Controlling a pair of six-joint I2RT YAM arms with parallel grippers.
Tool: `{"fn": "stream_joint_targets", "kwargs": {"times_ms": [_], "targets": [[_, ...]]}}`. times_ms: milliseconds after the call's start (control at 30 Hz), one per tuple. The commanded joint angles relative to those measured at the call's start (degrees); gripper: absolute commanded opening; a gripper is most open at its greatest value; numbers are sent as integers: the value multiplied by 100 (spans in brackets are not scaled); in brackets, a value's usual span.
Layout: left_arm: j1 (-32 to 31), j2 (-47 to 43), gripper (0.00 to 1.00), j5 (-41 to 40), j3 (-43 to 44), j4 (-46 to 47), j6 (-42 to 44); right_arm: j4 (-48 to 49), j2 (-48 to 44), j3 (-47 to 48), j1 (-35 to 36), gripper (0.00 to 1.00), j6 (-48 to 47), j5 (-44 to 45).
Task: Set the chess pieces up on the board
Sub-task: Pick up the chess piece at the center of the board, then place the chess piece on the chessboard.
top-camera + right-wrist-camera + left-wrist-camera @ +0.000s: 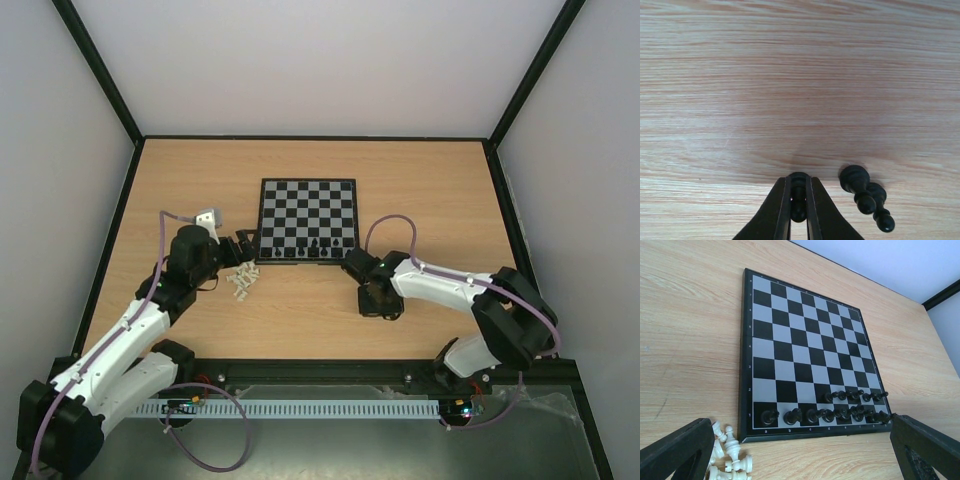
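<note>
The bench (790, 75) is light wood grain, smooth and matt. The board (746, 330) has a soft sheen on its silvery-grey checks and a matt black border. Each black piece (855, 179) is smooth, glossy plastic. The white pieces (731, 446) look like cream plastic. The fingers (773, 215) are matt black plastic.

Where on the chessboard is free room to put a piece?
The small black-and-silver checked chessboard is bare from its far border to row three, plus row two's left part. Row one and row two's right part are crowded with black plastic chessmen.
</note>
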Motion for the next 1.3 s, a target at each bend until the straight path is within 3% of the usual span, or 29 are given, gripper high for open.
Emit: {"fn": "stream_joint_targets", "kwargs": {"times_ms": [0, 300, 533, 767, 933, 1267], "targets": [[31, 12, 99, 7, -62, 117, 11, -125, 94, 203, -15, 3, -75, -116], [40, 52, 99, -120, -15, 92, 17, -1074, 681, 2428, -6, 2, -693, 200], [66, 40, 99, -198, 31, 6, 25, -1722, 2438, 5396, -27, 2, -1450, 141], [69, -15, 100, -232, 81, -109, 23, -2257, 4020, 7598, -80, 2, -1924, -224], [75, -44, 99, -258, 95, -142, 31, -2371, 4549, 8135, -83, 2, -2085, -519], [81, -218, 99, -354, 19, -271, 17, -2264, 4953, 8162, -82, 2, -2177, -708]]}}
